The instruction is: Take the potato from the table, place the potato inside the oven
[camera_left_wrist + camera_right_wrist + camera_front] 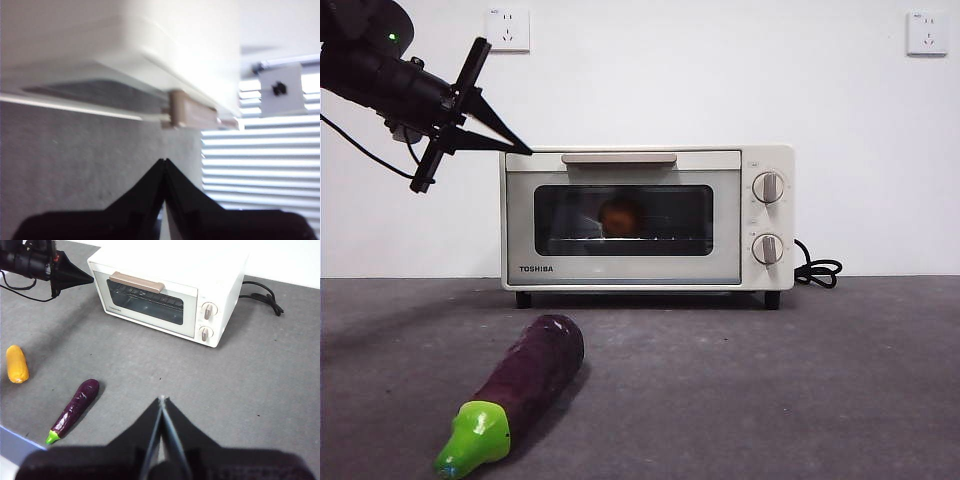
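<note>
Behind oven (647, 217) glass, roundish orange-brown potato (620, 216), dim, door closed

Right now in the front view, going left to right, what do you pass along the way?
Left tool, raised beside the oven's top corner → eggplant lying on the table → oven with its door shut and the potato behind the glass → black cord.
</note>
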